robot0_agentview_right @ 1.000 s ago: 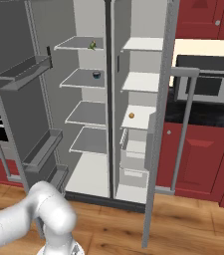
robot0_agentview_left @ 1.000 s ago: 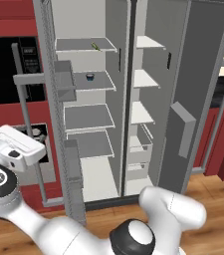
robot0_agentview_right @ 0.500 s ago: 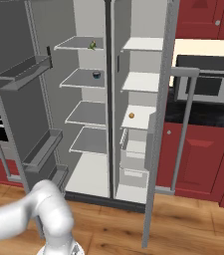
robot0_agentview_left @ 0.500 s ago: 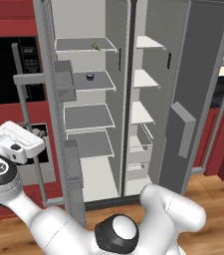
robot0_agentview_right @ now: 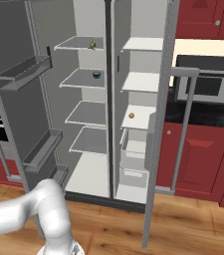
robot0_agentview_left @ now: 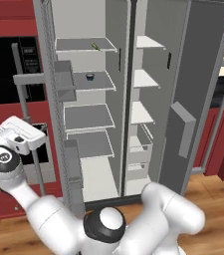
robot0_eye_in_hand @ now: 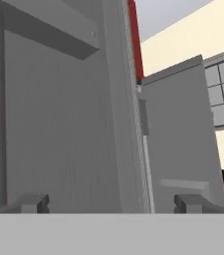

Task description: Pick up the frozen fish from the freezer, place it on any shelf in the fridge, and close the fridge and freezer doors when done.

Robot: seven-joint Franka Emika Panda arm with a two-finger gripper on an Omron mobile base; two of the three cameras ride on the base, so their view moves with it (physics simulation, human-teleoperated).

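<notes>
In your left base view, the arm rises from the lower right and bends far left, putting the hand with its end effector (robot0_agentview_left: pixel 21 135) low beside the outer face of the fridge door (robot0_agentview_left: pixel 63 149), in front of the black oven; you cannot make out the fingers here. Both doors stand open. The fridge (robot0_agentview_left: pixel 86 117), the wider compartment with grey shelves, has the frozen fish (robot0_agentview_left: pixel 95 47) lying on its top shelf near the right edge, and a small dark cup (robot0_agentview_left: pixel 90 76) on the shelf below. The freezer (robot0_agentview_left: pixel 143 109), narrower with white shelves, sits to its right with the freezer door (robot0_agentview_left: pixel 198 89) swung out. In your right base view, the fish (robot0_agentview_right: pixel 92 45) shows as a greenish sliver at the right end of the top fridge shelf, the cup (robot0_agentview_right: pixel 96 74) one shelf down, and a small orange ball (robot0_agentview_right: pixel 131 115) rests on a freezer shelf. In your hand view, the end effector (robot0_eye_in_hand: pixel 111 203) has its two finger tips (robot0_eye_in_hand: pixel 34 203) spread wide apart with nothing between them, facing a grey door panel close up.
</notes>
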